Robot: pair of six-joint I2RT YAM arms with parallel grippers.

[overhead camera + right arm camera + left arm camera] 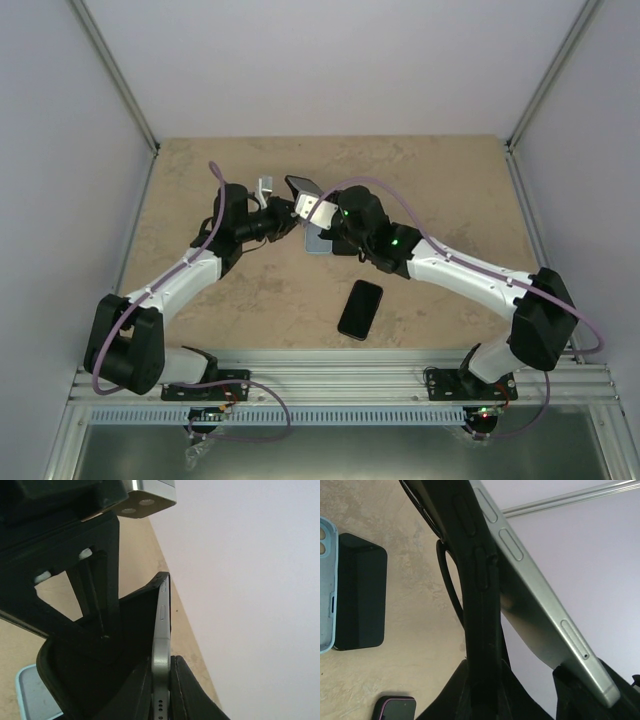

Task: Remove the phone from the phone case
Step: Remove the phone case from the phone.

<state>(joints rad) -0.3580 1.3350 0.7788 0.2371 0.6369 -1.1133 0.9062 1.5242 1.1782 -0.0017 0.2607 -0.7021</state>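
Observation:
Both grippers meet above the middle of the table. My left gripper (pixel 288 212) is shut on the edge of the black phone case (pixel 479 595), which stands upright between its fingers (pixel 482 667). My right gripper (pixel 316 210) is shut on the bottom end of the silver-green phone (pixel 161 645). In the left wrist view the phone (pixel 535 595) tilts away from the case, with a wedge-shaped gap between them. In the right wrist view the case (pixel 120 640) hangs open left of the phone. From above, the phone's dark screen (pixel 303 186) shows.
A light blue case (pixel 318 241) lies on the table under the grippers, also in the left wrist view (pixel 326 580), beside a dark flat block (pixel 360 597). A second black phone (pixel 360 309) lies nearer the front. Walls enclose three sides.

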